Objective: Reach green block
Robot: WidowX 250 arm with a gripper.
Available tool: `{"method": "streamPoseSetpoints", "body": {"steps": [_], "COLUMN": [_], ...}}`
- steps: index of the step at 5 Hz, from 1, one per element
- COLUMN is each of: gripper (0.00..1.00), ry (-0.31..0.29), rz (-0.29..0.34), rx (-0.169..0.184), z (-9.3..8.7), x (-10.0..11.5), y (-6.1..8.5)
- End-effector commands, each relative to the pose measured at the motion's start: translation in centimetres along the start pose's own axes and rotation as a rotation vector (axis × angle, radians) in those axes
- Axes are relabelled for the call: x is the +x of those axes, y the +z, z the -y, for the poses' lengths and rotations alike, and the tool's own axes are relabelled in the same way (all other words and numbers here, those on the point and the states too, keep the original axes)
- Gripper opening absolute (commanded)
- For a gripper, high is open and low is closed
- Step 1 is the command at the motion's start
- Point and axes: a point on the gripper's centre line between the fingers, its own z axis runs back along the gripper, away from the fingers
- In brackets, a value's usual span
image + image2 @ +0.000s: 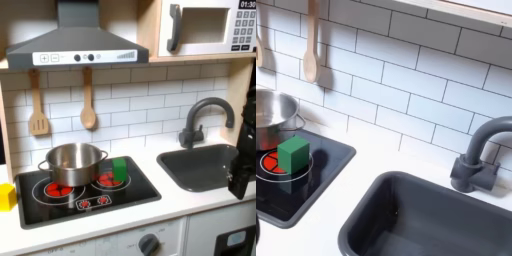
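The green block point(120, 168) point(294, 157) stood on the black stovetop point(85, 190) point(316, 185), on the red burner just to the right of the steel pot point(72, 163) point(271, 118) in both exterior views. At the first exterior view's right edge, a dark shape over the sink point(205, 165) point(431, 215) was probably the gripper point(243, 168), well apart from the block; whether its fingers were apart or together could not be told. A yellow block point(6, 196) sat at the first exterior view's left edge.

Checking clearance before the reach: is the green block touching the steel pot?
Apart. In the first exterior view, a strip of stovetop shows between the green block and the steel pot.
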Motion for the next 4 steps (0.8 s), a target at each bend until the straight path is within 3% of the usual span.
{"method": "streamPoseSetpoints", "body": {"steps": [1, 4], "gripper": [1.0, 1.0], "ry": [0.0, -0.038], "rz": [0.0, -0.012], "rx": [0.001, 0.005], "z": [0.0, -0.6], "x": [0.0, 1.9], "y": [0.0, -0.6]}}
